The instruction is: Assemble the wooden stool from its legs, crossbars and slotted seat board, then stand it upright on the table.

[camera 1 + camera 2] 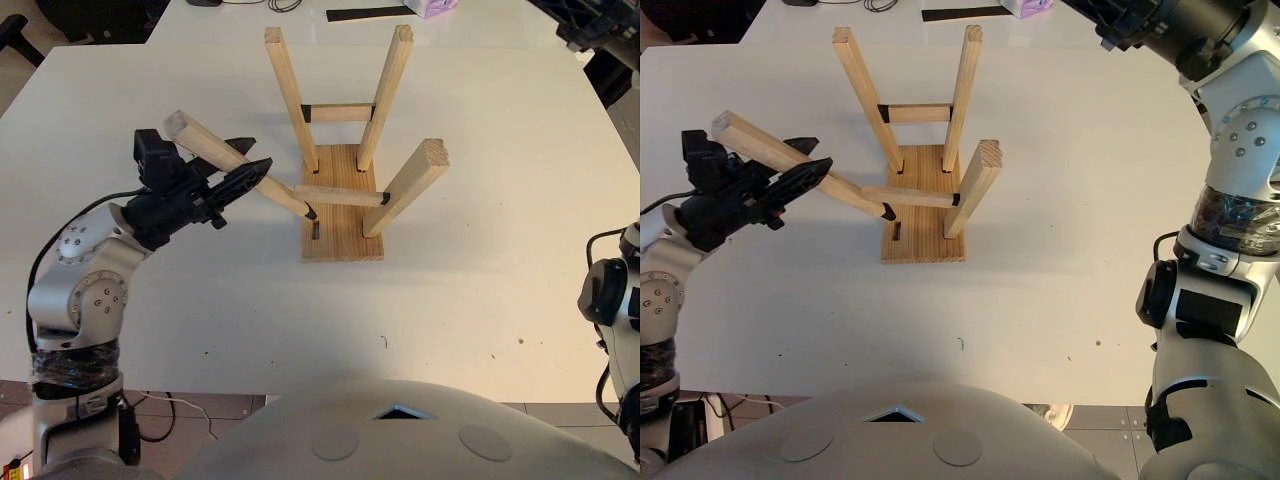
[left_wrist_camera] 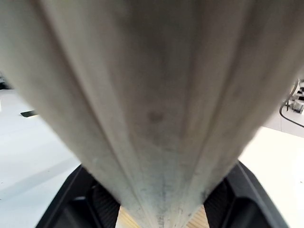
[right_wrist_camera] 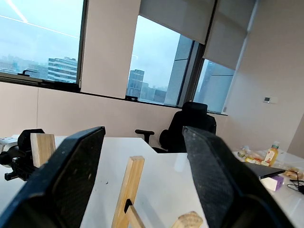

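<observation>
White bench [image 1: 480,300] runs under everything, with dark office chairs beyond its far edge. At 9 o'clock from the work, the left gripper [image 1: 255,155] has its fingers [image 2: 80,199] pinching a tilted leg [image 1: 205,140] near its upper end. The leg's foot slants down towards an open slot [image 1: 316,229] in the seat board [image 1: 343,245], which lies flat at mid-bench. The foot looks unseated, just above the slot. A near crossbar [image 1: 340,196] ties this leg to the right near leg [image 1: 410,185], which leans outward at 3 o'clock on the board. At 12 o'clock the far pair of legs [image 1: 290,95] stands in its slots, joined by a far crossbar [image 1: 342,113]. High at 2 o'clock, well apart from the stool, the right gripper [image 3: 142,142] hangs with its fingers spread on nothing.

Nothing pins the board, so a slanted push would likely slide it or jam the foot on the slot's edge. The levering could also pull the near crossbar from its joint or tip the leaning leg out.
</observation>
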